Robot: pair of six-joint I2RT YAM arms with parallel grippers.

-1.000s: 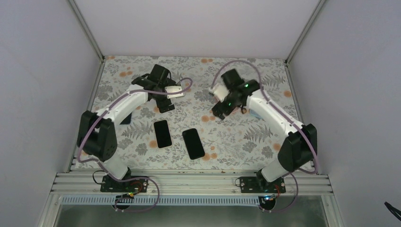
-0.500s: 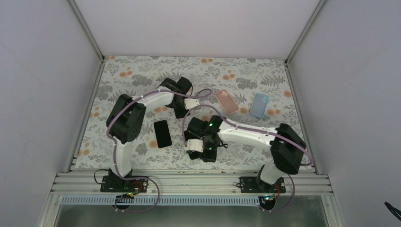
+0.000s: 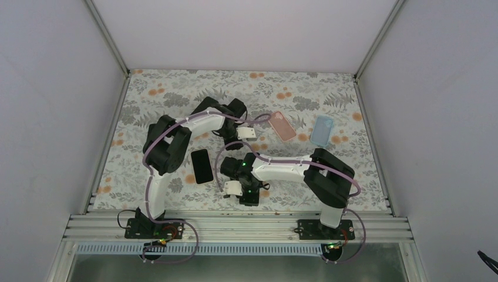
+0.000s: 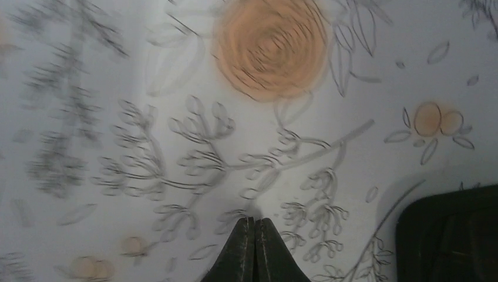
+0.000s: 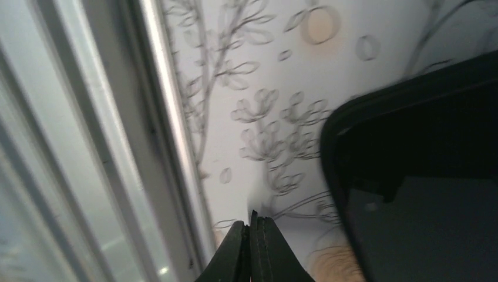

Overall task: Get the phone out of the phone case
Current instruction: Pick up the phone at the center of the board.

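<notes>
The fingers (image 4: pixel 241 255) of my left gripper (image 4: pixel 253 223) are pressed together with nothing between them, tips low over the floral cloth (image 4: pixel 147 88). A dark, round-cornered thing (image 4: pixel 452 235) sits at the lower right of that wrist view; I cannot tell what it is. My right gripper (image 5: pixel 251 226) is also closed on nothing, its tips over the cloth near the table's metal rail (image 5: pixel 88 147). Just beside it lies a black phone (image 5: pixel 423 194), flat, with a raised dark rim around its corner. I cannot tell whether that rim is a case.

From above, my left arm is folded back over the middle of the cloth and my right arm reaches across toward the near edge. Another black phone (image 3: pixel 202 165) lies flat between them. A pink case (image 3: pixel 282 126) and a blue case (image 3: pixel 322 130) lie near each other at the far right, apart from both grippers.
</notes>
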